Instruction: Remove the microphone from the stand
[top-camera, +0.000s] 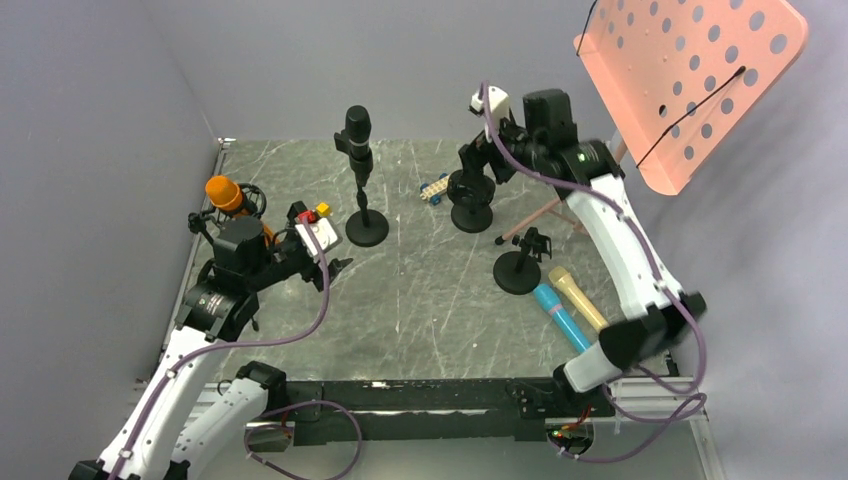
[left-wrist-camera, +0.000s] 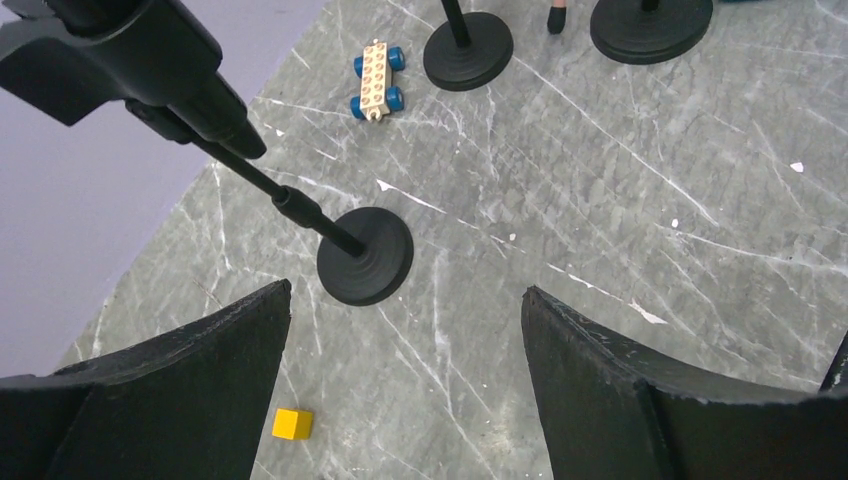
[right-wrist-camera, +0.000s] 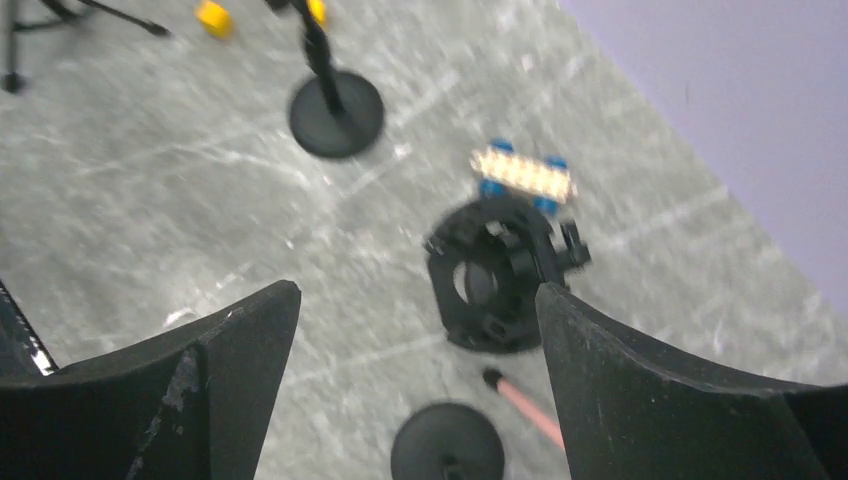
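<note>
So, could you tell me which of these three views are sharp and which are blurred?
Right wrist view: motion-blurred, the toy car and shock mount smeared. Left wrist view: crisp, table scratches clear. Top view: sharp, evenly lit.

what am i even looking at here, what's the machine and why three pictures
Two robot arms are bolted at the near edge of a grey table. The wide picture looks down from above; the other two come from cameras on each wrist, so the dark shapes at their bottom edges are that arm's own fingers. The left gripper and right gripper are both open and hold nothing. On the table stand small stands: one carries a black microphone, one an orange microphone, and the right gripper hovers over an empty stand. A blue microphone and a yellow one lie flat.
</note>
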